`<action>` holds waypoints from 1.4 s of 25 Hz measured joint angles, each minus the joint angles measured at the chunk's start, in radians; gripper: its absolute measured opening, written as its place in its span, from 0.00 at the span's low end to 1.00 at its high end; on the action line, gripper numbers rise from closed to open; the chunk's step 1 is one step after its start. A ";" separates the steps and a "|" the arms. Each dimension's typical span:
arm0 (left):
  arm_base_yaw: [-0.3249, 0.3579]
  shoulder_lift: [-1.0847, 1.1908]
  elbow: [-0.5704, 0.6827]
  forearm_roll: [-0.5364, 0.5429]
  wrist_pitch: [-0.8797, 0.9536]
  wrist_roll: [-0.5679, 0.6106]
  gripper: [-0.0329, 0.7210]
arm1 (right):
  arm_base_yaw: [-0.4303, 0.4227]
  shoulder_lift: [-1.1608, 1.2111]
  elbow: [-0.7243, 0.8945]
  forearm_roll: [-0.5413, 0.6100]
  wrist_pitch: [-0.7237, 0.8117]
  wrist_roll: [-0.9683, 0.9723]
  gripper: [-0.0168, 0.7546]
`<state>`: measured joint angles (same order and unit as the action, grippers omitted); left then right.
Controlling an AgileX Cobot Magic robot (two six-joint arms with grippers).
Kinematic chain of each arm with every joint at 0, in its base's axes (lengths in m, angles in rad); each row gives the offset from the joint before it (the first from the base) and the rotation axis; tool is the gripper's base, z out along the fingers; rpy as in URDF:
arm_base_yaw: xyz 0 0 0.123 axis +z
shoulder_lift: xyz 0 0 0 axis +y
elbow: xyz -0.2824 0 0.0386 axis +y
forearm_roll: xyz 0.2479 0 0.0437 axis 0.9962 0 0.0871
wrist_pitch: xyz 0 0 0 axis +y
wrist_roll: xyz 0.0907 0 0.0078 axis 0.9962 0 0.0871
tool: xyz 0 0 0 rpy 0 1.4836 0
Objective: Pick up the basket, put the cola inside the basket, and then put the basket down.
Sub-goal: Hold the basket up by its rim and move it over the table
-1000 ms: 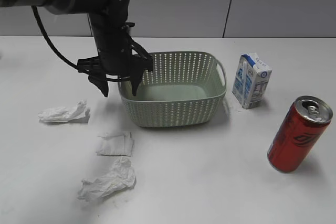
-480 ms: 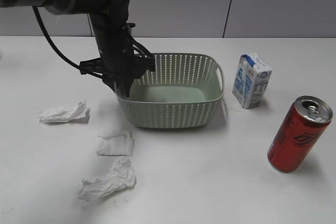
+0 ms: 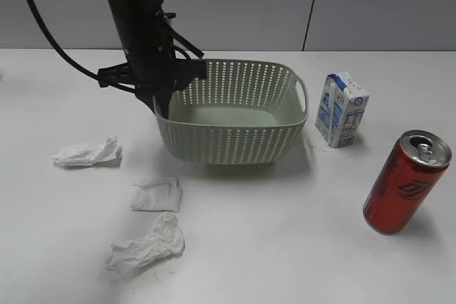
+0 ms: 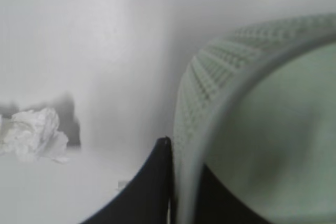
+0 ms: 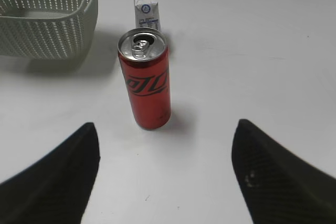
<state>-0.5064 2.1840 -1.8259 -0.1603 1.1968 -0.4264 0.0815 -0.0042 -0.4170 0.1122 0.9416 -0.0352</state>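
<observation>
The pale green slotted basket point(image 3: 235, 133) hangs a little above the table, tilted, its left end raised. My left gripper point(image 3: 162, 99) is shut on the basket's left rim; the left wrist view shows the rim point(image 4: 220, 77) pinched between the two black fingers point(image 4: 181, 182). The red cola can point(image 3: 405, 183) stands upright at the right, apart from the basket. In the right wrist view the can point(image 5: 145, 81) stands ahead of my open, empty right gripper point(image 5: 165, 145), and the basket point(image 5: 50, 24) shows at top left. The right gripper is out of the exterior view.
A small blue-and-white carton point(image 3: 342, 109) stands right of the basket, behind the can point(image 5: 144, 9). Three crumpled white tissues point(image 3: 89, 153) point(image 3: 157, 196) point(image 3: 146, 245) lie on the white table left of and in front of the basket. One tissue point(image 4: 34, 135) shows in the left wrist view.
My left gripper closed on the basket's left rim and lifted it; the basket rose off the table and tilted. The can, carton and tissues have not moved.
</observation>
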 joint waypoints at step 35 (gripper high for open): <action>-0.005 -0.451 0.775 -0.052 -0.430 0.073 0.05 | 0.000 0.256 -0.137 0.002 0.009 0.000 0.79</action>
<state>-0.5116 1.7328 -1.0506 -0.2121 0.7671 -0.3534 0.0815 0.2517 -0.5535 0.1139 0.9507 -0.0352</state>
